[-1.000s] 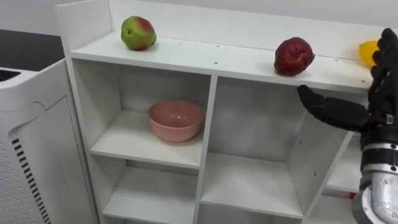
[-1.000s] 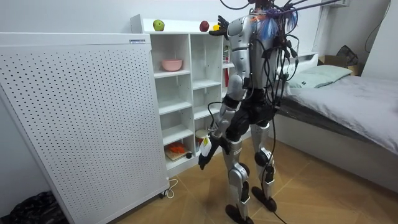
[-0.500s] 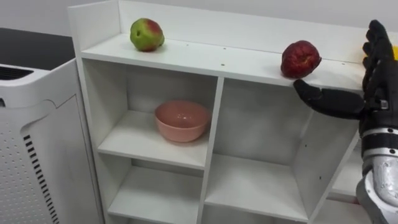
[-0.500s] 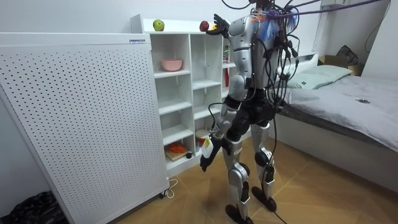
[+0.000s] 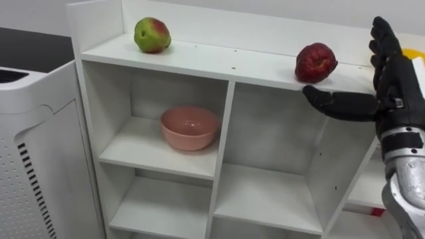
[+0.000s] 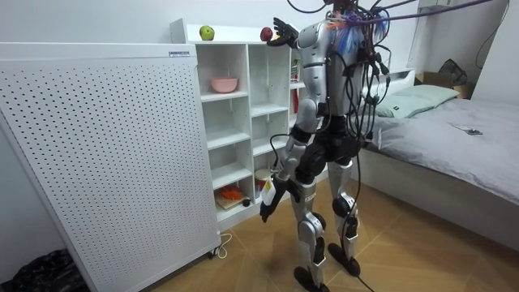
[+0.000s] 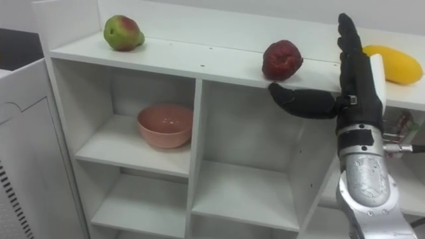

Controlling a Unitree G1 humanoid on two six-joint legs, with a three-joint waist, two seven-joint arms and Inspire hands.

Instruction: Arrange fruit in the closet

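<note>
Because a grasp seems intended, the right hand [image 5: 393, 89] holds straight, spread fingers [image 5: 381, 38] just right of the red fruit [image 5: 316, 62] on the top shelf [image 5: 219, 63].

Bright, even room light, with soft shadows inside the white closet [image 5: 224, 133] compartments.

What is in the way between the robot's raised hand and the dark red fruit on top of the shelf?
Nothing visible. The right hand is open beside the red fruit, fingers straight up, thumb reaching toward it along the shelf's front edge; only bare shelf top lies between. The yellow fruit sits on the hand's far side.
</note>
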